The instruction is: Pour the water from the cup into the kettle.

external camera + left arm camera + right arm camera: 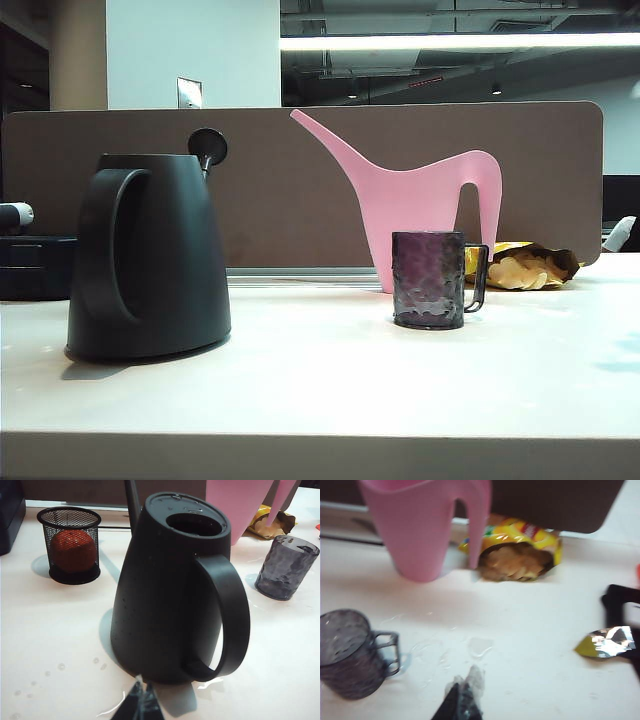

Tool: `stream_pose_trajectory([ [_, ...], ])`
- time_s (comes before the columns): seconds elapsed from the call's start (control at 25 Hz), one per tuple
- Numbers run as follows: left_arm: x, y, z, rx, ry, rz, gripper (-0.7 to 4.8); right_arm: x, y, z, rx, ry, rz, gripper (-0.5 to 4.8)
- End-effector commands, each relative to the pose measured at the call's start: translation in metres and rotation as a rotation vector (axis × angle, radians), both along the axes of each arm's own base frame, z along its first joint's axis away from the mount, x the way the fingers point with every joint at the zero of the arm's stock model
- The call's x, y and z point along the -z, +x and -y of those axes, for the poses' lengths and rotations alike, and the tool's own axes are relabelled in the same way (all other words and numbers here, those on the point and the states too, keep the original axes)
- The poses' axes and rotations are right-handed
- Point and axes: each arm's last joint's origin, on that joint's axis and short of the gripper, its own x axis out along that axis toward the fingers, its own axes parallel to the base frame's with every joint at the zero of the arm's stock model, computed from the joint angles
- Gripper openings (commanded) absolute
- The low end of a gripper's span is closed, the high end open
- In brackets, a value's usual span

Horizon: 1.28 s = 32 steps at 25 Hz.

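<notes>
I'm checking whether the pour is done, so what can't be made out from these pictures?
- Water in the kettle: left wrist view sees only a dark opening.
- Water in the cup: exterior view shows only the tinted wall; right wrist view is blurred.
- Left tool and right tool: cut off by the frame edge in each wrist view; absent from the exterior view.

Pale cream tabletop (pixel 330 390) carries, left to right in ext. view: large matte black kettle (pixel 150 265), pink plastic long-spouted watering can (pixel 420 215) at back, small dark purplish translucent dimpled cup (pixel 430 280) just in front, open yellow crisp bag (pixel 530 265) on its side. Black wire-mesh pot (pixel 70 545) w/ orange ball stands beyond kettle. Water droplets (pixel 477 647) near cup, foil scrap (pixel 607 642) well to its right.
</notes>
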Motion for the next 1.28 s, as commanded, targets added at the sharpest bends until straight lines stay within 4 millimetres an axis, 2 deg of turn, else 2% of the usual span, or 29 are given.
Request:
stream_pose_trajectory([
  [0.04,-0.001,0.000,0.000,0.005,-0.001,0.013,-0.05,-0.004,-0.025,0.017,0.007,0.056,0.090,-0.06],
  [0.16,-0.001,0.000,0.000,0.004,-0.001,0.013,-0.05,0.001,-0.048,0.023,0.032,0.115,0.175,-0.06],
  [0.32,-0.001,0.000,0.000,0.004,0.000,0.014,-0.05,0.017,-0.063,0.021,0.034,0.179,0.198,-0.06],
  [0.6,-0.002,0.000,0.000,0.003,-0.001,0.022,-0.05,0.062,-0.094,0.017,0.006,0.228,0.250,-0.06],
  [0.92,-0.002,0.000,0.000,-0.005,0.007,0.022,-0.05,0.095,-0.107,0.015,0.000,0.226,0.304,-0.06],
  [1.08,-0.002,0.001,-0.001,-0.028,0.012,0.019,-0.05,0.111,-0.105,0.016,0.006,0.231,0.259,-0.06],
  [1.28,-0.002,0.001,-0.001,-0.044,0.047,0.032,-0.05,0.120,-0.102,0.016,0.010,0.230,0.253,-0.06],
])
